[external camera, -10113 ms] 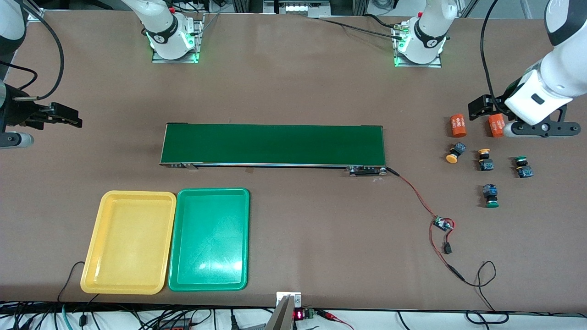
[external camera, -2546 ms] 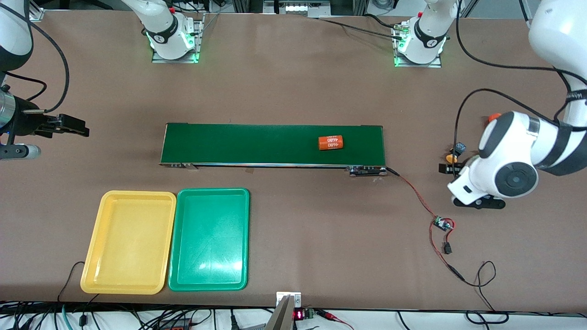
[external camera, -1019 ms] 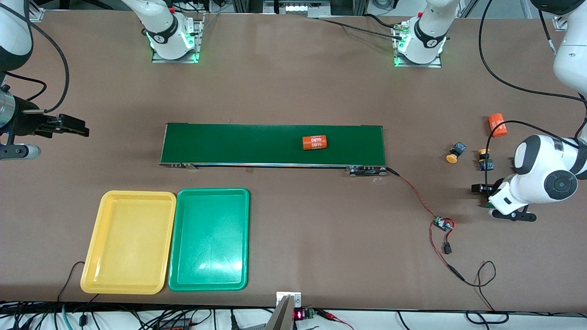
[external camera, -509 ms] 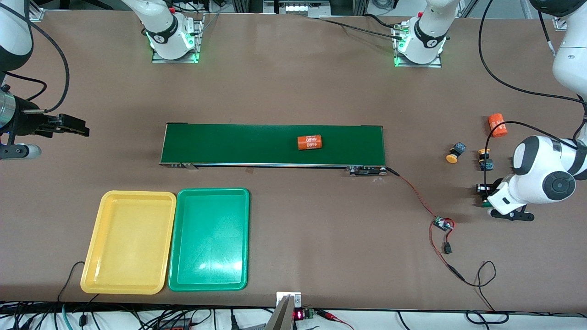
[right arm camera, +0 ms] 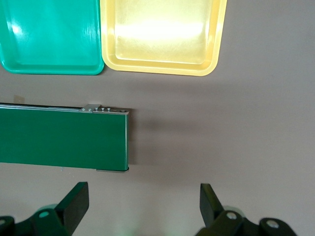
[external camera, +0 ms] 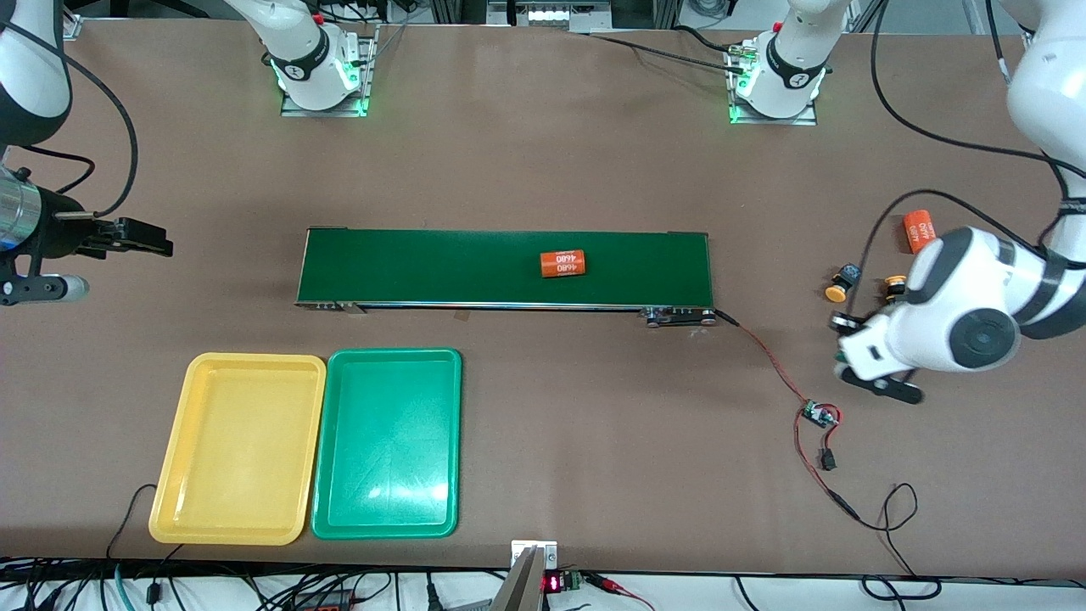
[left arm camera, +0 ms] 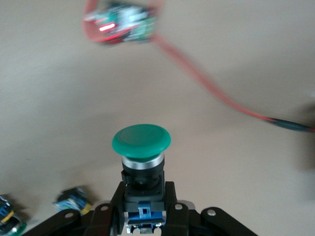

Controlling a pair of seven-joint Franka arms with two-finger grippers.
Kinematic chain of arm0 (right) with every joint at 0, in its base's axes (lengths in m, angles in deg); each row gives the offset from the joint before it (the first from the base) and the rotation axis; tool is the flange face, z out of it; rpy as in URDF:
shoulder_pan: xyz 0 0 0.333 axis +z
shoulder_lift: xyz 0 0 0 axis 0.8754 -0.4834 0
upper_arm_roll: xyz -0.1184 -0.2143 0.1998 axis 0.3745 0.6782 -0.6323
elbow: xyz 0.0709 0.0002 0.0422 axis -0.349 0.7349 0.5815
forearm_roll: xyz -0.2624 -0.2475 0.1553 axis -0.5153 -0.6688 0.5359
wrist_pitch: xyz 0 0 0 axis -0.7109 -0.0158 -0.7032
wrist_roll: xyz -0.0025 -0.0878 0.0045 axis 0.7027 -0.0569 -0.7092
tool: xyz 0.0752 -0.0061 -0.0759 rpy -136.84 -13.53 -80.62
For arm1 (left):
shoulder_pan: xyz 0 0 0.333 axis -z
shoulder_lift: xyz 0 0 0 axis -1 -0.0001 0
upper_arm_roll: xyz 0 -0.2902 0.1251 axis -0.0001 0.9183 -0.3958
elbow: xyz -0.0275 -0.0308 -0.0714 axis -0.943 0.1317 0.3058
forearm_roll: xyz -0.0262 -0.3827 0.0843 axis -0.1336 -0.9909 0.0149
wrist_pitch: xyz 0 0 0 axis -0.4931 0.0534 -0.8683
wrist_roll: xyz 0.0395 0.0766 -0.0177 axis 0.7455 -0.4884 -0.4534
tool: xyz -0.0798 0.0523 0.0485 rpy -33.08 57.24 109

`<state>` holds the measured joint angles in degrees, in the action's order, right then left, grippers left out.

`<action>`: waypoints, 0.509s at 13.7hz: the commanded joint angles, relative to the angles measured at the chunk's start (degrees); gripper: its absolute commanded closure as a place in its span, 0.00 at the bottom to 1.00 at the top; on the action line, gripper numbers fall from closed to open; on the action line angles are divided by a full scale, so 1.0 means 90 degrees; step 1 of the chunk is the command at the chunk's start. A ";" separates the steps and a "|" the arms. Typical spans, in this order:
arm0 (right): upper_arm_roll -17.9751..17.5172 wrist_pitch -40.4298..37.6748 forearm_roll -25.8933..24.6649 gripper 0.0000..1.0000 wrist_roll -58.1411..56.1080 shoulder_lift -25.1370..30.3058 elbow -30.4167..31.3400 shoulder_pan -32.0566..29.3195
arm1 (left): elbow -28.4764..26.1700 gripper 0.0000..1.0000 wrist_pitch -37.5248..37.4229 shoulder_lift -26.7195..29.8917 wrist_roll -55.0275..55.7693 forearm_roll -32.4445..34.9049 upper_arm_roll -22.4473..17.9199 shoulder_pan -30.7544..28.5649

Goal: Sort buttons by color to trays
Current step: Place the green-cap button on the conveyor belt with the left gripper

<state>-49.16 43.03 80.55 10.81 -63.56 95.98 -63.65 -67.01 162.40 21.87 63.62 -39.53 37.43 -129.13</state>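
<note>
Green-capped button (left arm camera: 141, 147) is getting carried in the left gripper's (left arm camera: 142, 209) clamped jaws over the table (external camera: 543, 153); it needs the belt next. Right gripper (right arm camera: 142, 209) is waiting, jaws apart.

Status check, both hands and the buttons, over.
Left hand shut on green button, over table near circuit board. Right hand open, waiting off the belt's end. Trays hold nothing. Orange cylinder on belt.
</note>
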 commanded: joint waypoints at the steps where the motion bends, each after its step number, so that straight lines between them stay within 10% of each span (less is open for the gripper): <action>1: -0.0020 -0.0101 0.0034 0.00 -0.0021 -0.0094 -0.0093 0.0020 | 0.0027 0.81 -0.0673 0.0038 0.0725 -0.0210 0.0475 0.0400; 7: -0.0020 -0.0120 0.0063 0.00 -0.0021 -0.0143 -0.0064 0.0030 | -0.0343 0.82 -0.0366 -0.0002 0.2834 -0.1363 0.0643 0.1397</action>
<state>-49.26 42.90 80.55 10.80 -64.50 95.98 -63.50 -68.38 157.20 21.94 83.90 -49.97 42.91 -117.86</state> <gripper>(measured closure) 0.000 0.665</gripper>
